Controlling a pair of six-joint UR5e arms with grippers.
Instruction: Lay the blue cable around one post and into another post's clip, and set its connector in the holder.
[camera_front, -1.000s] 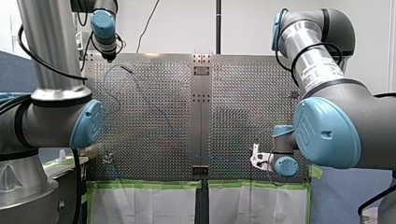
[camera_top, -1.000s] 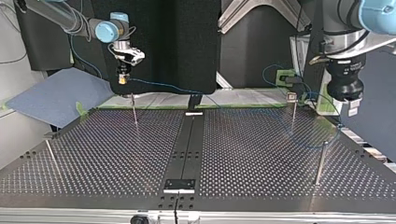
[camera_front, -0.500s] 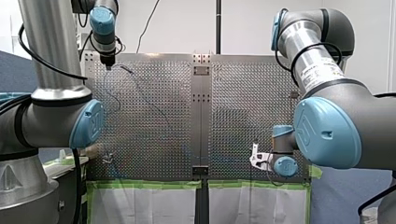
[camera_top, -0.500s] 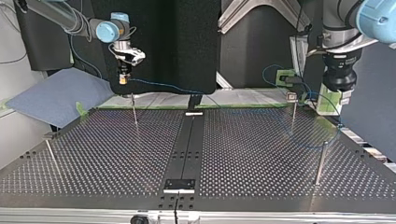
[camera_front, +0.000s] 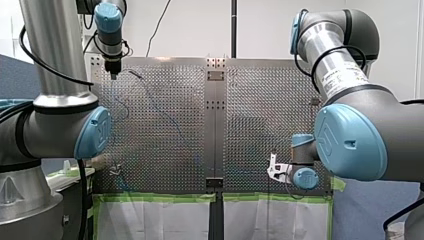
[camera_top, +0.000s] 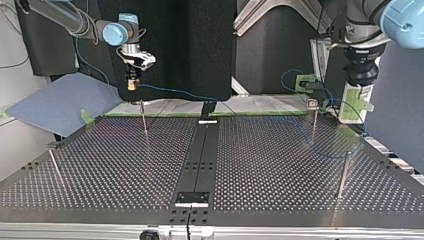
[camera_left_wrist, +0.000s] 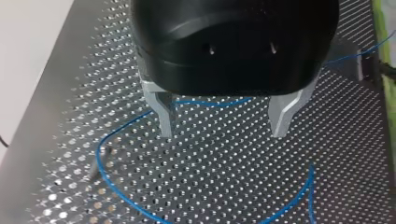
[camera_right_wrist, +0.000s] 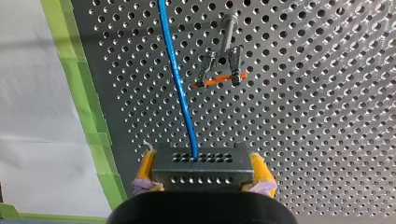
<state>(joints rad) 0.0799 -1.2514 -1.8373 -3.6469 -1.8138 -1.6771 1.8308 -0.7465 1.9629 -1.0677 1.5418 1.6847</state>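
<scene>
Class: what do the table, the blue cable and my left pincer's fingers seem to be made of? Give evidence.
Table: likely sheet metal, shiny, glinting, punched with regular holes. Blue cable: probably plastic-sheathed, smooth, curving freely. Left pincer fingers: seemingly bare metal, dull silver-grey.

We are finding the front camera looking from behind and above the arms (camera_front: 60, 115), out over the perforated worktop (camera_front: 165, 125). The top camera is facing back at them from across it, well above the surface; both are sharing the whole worktop. Each wrist camera is sitting close, sighting along my left hand (camera_left_wrist: 223, 133) or my right hand (camera_right_wrist: 201, 158), which is clamping the connector (camera_right_wrist: 201, 175), onto a small patch.
</scene>
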